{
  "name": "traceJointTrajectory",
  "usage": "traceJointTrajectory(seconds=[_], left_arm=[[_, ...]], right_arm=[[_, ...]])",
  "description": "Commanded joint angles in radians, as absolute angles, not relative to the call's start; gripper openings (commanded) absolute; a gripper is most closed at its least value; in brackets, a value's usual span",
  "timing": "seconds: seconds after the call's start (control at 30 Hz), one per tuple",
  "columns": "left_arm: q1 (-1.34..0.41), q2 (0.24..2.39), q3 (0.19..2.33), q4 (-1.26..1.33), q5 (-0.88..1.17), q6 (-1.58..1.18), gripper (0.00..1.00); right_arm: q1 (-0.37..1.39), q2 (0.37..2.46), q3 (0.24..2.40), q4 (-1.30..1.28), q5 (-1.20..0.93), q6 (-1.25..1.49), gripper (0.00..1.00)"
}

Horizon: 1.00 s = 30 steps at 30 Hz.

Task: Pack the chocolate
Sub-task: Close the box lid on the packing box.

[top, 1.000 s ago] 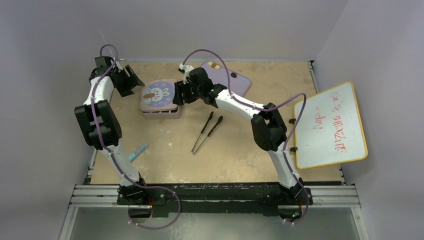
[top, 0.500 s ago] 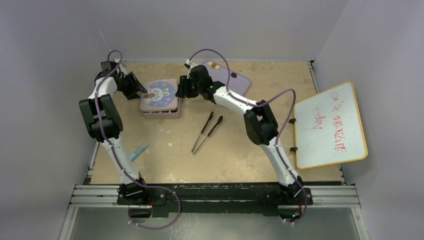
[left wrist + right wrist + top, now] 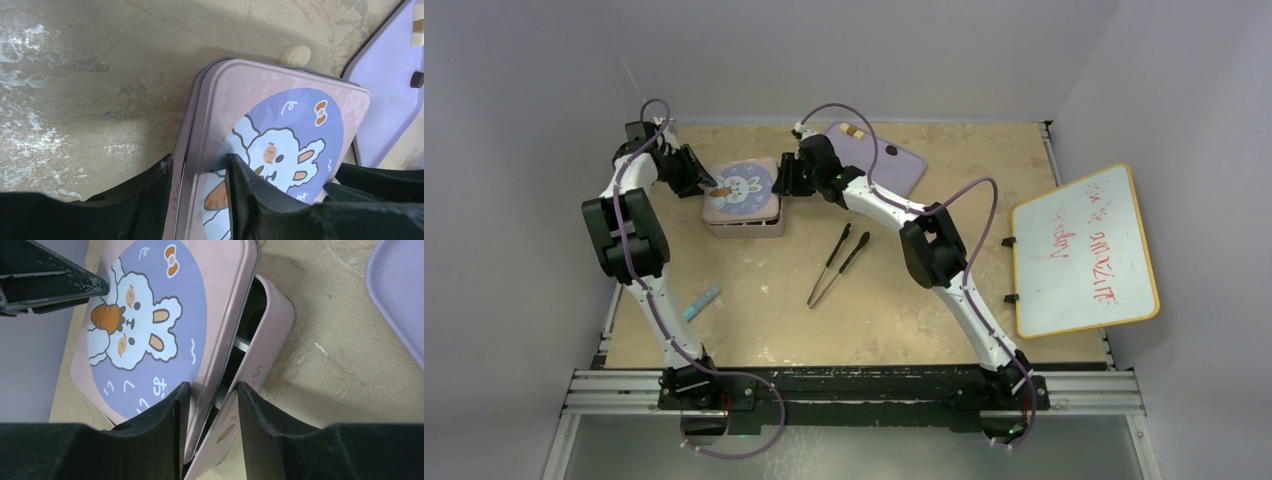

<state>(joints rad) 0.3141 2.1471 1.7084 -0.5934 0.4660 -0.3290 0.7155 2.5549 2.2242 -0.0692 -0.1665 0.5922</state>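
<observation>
Three chocolate pieces (image 3: pixel 296 52) show in the left wrist view: one cream on the worktop (image 3: pixel 75 60) at the pink tin's (image 3: pixel 744 226) 12 o'clock, and two on the purple tray (image 3: pixel 906 167) at 1 o'clock. The right claw (image 3: pixel 212 390) straddles the lid (image 3: pixel 220 290) rim. The left claw (image 3: pixel 200 160) straddles the opposite rim, but I cannot tell whether it grips.

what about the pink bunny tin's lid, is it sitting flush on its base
No, the pink bunny-print metal lid sits shifted off the pink tin base, with a dark gap between them.
</observation>
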Motion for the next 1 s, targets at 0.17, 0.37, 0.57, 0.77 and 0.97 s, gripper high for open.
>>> traceJointTrajectory(seconds=[0.17, 0.37, 0.57, 0.77, 0.97], left_arm=[[0.327, 2.156, 1.739, -0.654, 0.37, -0.257, 0.4], [0.327, 2.125, 1.696, -0.642, 0.472, -0.205, 0.36], [0.327, 2.116, 1.672, -0.637, 0.54, -0.143, 0.25], [0.327, 2.095, 1.674, -0.617, 0.585, -0.164, 0.14], [0.328, 2.086, 1.748, -0.698, 0.629, -0.228, 0.09]], right_arm=[[0.738, 2.543, 2.254, -0.054, -0.121, 0.597, 0.39], [0.738, 2.459, 2.181, -0.05, -0.118, 0.575, 0.42], [0.741, 2.385, 2.144, -0.069, -0.14, 0.549, 0.44], [0.743, 2.401, 2.151, -0.079, -0.142, 0.556, 0.41], [0.746, 2.41, 2.161, -0.091, -0.143, 0.559, 0.41]])
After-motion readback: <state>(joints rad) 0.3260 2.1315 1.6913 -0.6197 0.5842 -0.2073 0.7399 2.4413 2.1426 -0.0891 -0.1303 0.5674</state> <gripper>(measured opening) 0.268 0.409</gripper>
